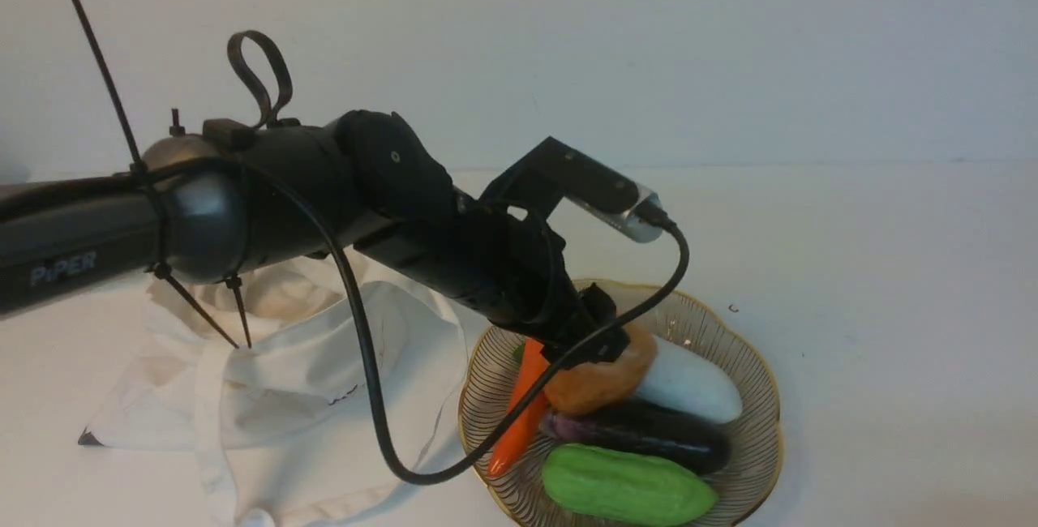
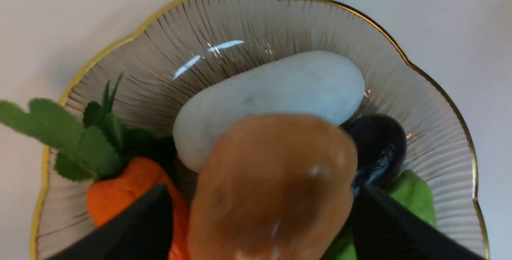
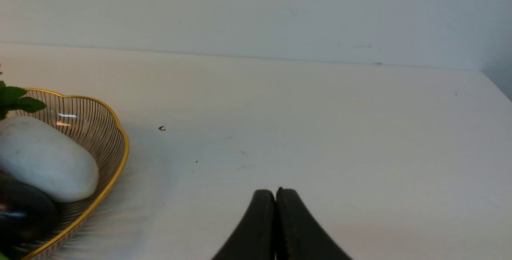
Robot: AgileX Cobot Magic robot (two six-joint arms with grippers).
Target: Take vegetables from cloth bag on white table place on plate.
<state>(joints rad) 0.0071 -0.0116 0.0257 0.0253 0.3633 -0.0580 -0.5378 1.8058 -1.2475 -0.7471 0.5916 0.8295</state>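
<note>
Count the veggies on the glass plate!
5 on the gold-rimmed glass plate: long orange carrot left, round orange-brown potato middle, white oval vegetable right, dark purple aubergine and green gourd nearest. More may hide underneath.

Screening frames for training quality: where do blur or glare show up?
Left wrist view: the potato, close to the lens, looks soft; white glare streaks cross the wall of the plate. Front view: slightly hazy, the left arm nearly featureless black. Right wrist view: the white table is evenly lit, without glare.

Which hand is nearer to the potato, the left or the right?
Left. The left hand straddles the potato on the plate; the right hand sits apart, beside the plate.
</note>
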